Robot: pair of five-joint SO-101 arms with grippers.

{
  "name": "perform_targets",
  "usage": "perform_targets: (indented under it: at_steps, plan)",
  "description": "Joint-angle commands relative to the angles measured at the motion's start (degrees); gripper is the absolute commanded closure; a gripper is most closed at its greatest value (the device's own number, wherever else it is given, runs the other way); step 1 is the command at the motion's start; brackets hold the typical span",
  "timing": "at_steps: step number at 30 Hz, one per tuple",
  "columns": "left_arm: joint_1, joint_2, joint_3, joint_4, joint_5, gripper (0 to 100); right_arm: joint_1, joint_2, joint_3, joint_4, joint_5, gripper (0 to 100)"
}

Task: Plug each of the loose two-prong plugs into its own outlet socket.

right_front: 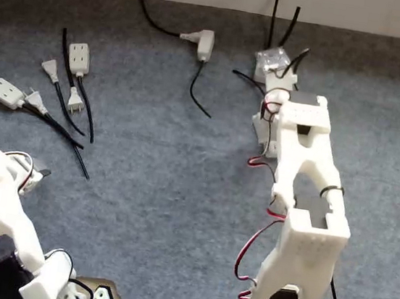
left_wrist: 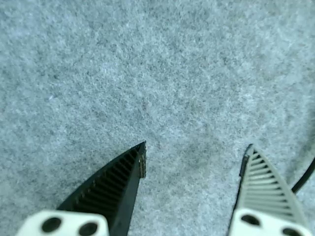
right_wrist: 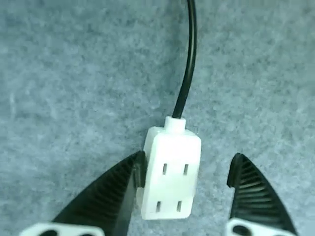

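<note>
The right gripper (right_wrist: 189, 156) stands spread open, holding nothing, straddling a white two-outlet socket block (right_wrist: 172, 179); the block lies close against one finger with a gap to the other, its long axis running straight out from the jaws, its black cord (right_wrist: 189, 64) trailing away beyond; a square closing should catch its flanks. The left gripper (left_wrist: 197, 145), likewise spread and empty, hangs over grey carpet (left_wrist: 147, 59); the loose plugs (right_front: 49, 67) lie upper left in the high view, nearer that arm.
</note>
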Motion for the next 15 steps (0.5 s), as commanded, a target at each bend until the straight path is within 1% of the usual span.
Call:
perform_targets:
  at_steps: [1, 6, 8, 10, 12, 15]
  plan:
    - [1.19, -1.63, -0.22, -0.7, 0.09, 69, 2.33, 2.07, -2.33, -5.05, -0.53, 72.6]
    - [1.19, -1.63, -0.22, -0.7, 0.09, 69, 4.0, 4.62, -2.33, -5.76, -0.7, 72.9]
    - [1.19, -1.63, -0.22, -0.7, 0.09, 69, 4.0, 5.05, -2.33, -5.67, -0.7, 76.1]
    - [1.19, -1.63, -0.22, -0.7, 0.09, 69, 3.91, 4.97, -2.33, -5.58, -1.41, 82.0]
    - [1.19, -1.63, -0.22, -0.7, 0.09, 69, 3.91, 4.79, -2.42, -5.58, -6.24, 87.2]
    - [1.19, -1.63, -0.22, -0.7, 0.09, 69, 4.0, 5.23, -4.62, -3.74, -16.7, 88.5]
